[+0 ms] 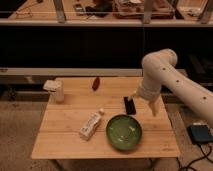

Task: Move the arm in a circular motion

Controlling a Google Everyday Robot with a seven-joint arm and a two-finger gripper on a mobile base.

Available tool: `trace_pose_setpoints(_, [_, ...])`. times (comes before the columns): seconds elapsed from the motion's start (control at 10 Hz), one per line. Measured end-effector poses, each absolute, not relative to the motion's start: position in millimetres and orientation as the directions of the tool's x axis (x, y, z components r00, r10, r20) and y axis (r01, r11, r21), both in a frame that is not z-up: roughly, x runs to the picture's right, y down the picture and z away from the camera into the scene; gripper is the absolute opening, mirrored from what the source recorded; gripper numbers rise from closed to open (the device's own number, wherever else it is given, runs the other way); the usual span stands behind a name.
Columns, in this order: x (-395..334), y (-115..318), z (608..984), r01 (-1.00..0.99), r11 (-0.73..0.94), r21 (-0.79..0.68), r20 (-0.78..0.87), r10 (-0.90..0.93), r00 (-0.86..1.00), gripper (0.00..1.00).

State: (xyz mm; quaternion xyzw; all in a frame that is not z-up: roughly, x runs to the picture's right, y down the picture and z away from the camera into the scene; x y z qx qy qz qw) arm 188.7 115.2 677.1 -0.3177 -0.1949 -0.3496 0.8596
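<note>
Arm (172, 75) enters from the right, elbow high. Gripper (145, 101) hangs over the right end of the table (60, 140). Fingers (155, 106) are apart with nothing between them. Black slab (130, 105) sits just left of the fingers, green bowl (120, 132) nearer the camera and left of them. White bottle (91, 125) lies further left, white cup (55, 90) well apart at far left.

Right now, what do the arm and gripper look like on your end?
The arm is cream-white: thick smooth tubular segments, rounded joints, small dark holes along its side. No cables or other markings show. The gripper, same cream-white, hangs over the right side of the table.
</note>
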Motion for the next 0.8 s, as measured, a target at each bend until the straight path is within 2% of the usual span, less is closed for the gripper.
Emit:
trace_pose_setpoints(0.1, [188.8,148.8,659.4,0.688,0.586,-0.429,0.559,-0.426,0.711,0.8])
trace_pose_setpoints(0.4, [169.5,190.3,624.7,0.705,0.566,-0.427,0.564,-0.443,0.698,0.8])
trace_pose_setpoints(0.6, [139.4,192.1,610.2,0.775,0.5,-0.386,0.578,-0.525,0.626,0.8])
trace_pose_setpoints(0.8, [68.6,165.5,602.9,0.891,0.377,-0.253,0.605,-0.657,0.45,0.8])
